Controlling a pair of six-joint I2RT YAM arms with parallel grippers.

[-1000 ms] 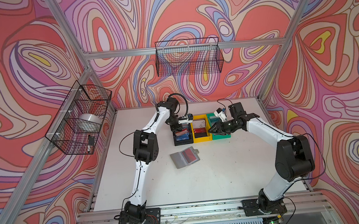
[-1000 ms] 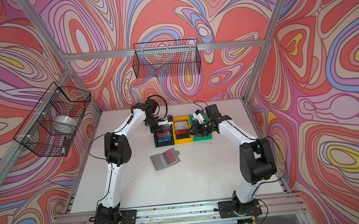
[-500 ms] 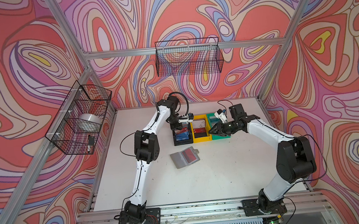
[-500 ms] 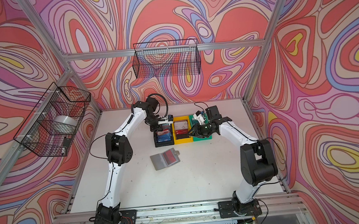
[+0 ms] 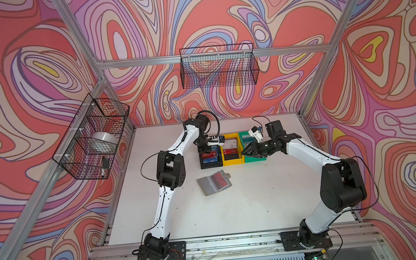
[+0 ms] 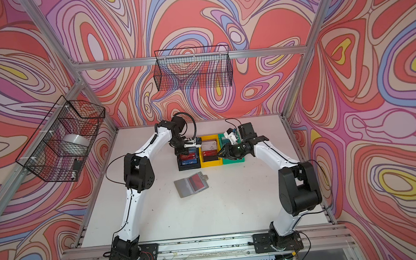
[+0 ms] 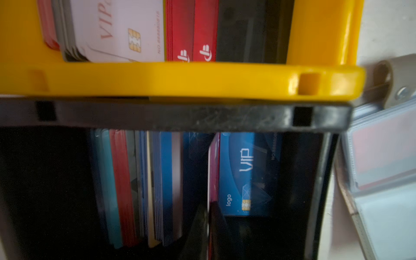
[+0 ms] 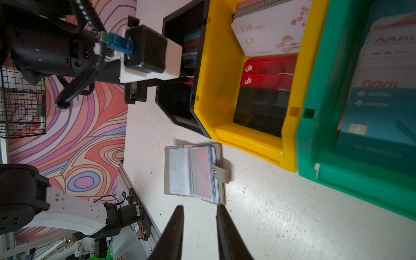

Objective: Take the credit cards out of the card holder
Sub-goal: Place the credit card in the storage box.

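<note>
The grey card holder [image 5: 213, 183] [image 6: 191, 184] lies open on the white table in front of the bins. A red credit card [image 8: 200, 173] shows through its clear sleeve. My left gripper [image 7: 208, 206] reaches down into the black bin [image 5: 202, 165]. Its fingers are pressed on the edge of a thin red card [image 7: 213, 171], which stands beside a blue VIP card [image 7: 245, 171]. My right gripper [image 8: 200, 206] hovers open over the table by the front of the yellow bin [image 5: 232, 162], a short way from the holder, with nothing between its fingers.
A green bin [image 5: 255, 159] of cards stands right of the yellow one, and all three bins touch side by side. Wire baskets hang on the left wall [image 5: 91, 142] and the back wall [image 5: 218, 66]. Bare table lies around the holder toward the front.
Barely anything has moved: the left gripper stays down in the black bin and the right gripper stays by the bins' front edge.
</note>
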